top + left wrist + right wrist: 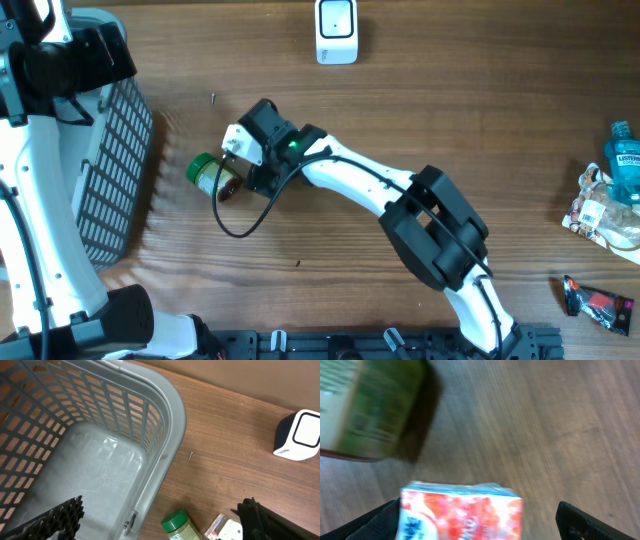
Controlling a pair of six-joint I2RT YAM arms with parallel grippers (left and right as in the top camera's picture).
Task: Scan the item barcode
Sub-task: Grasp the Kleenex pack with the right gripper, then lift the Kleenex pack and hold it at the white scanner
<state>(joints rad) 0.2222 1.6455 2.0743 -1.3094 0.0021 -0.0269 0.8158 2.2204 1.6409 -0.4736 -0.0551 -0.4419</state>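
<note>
A red and white packet (462, 512) lies on the wooden table between the fingers of my right gripper (482, 520), which is open. The packet rests against the left finger and stands well apart from the right one. In the overhead view the right gripper (245, 155) is at the packet (238, 142), next to a green-lidded jar (205, 172) lying on its side. The white scanner (336, 30) stands at the table's far edge. My left gripper (162, 510) hangs open and empty over the grey basket's rim (175, 415).
The grey basket (115, 160) fills the left side. A blue bottle (625, 160), a clear bag (600, 210) and a dark tube (600, 300) lie at the right edge. A black cable (235, 225) loops under the right wrist.
</note>
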